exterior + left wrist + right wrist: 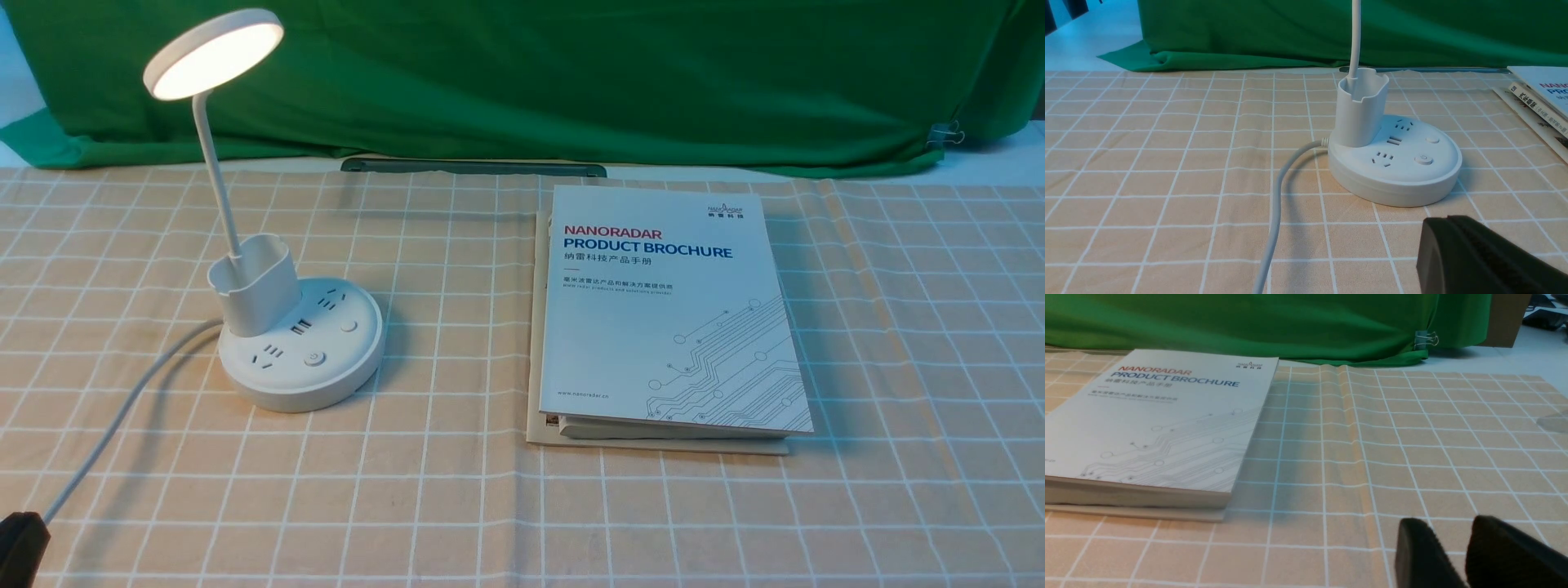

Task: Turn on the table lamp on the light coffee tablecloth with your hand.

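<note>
The white table lamp (302,351) stands on the light coffee tablecloth (490,490) at the left, its disc head (214,53) glowing. Its round base carries a cup, sockets and a power button (314,358); a white cord (122,408) runs off to the near left. My left gripper (20,543) shows only as a black tip at the near left corner. In the left wrist view the left gripper (1447,221) is shut and empty, a short way in front of the lamp base (1396,179) and its button (1423,159). My right gripper (1449,528) is open and empty, low over bare cloth.
A white "NANORADAR PRODUCT BROCHURE" booklet (665,310) lies on another book right of the lamp, also in the right wrist view (1155,424). A plain green cloth (571,73) hangs at the back with a binder clip (945,135). A dark strip (473,167) lies at the cloth's far edge.
</note>
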